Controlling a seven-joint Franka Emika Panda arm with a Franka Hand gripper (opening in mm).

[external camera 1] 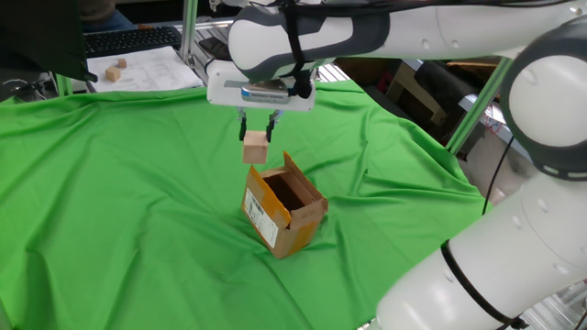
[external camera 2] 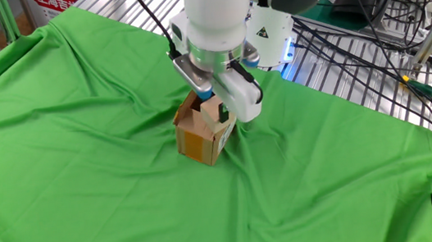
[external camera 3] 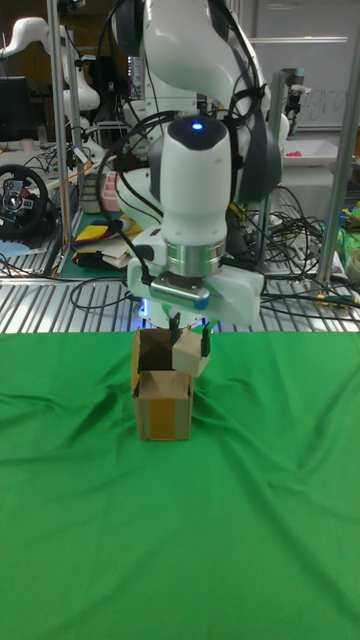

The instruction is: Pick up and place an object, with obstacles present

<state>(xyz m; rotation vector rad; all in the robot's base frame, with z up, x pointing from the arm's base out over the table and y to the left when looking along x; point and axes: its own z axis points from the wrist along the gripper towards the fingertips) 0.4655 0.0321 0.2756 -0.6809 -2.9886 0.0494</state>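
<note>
A small pale tan wooden cube (external camera 1: pixel 256 148) hangs in the air, pinched between the fingers of my gripper (external camera 1: pixel 258 135). It floats just above and beside the open top of the brown cardboard box (external camera 1: pixel 282 209), which stands on the green cloth with its flaps raised and a white label on one side. In the other fixed view the gripper (external camera 2: pixel 212 105) covers much of the box (external camera 2: pixel 198 138), but the cube (external camera 2: pixel 211 110) shows plainly beside the finger. From the tall fixed view, the cube (external camera 3: pixel 187 351) sits at the box's (external camera 3: pixel 163 398) right upper edge under the gripper (external camera 3: pixel 188 342).
Green cloth (external camera 1: pixel 119 211) covers the table in loose folds. At the back left lie white paper with two small blocks (external camera 1: pixel 114 70) and a keyboard (external camera 1: pixel 133 38). A metal wire rack with cables (external camera 2: pixel 356 54) borders the cloth on the far side.
</note>
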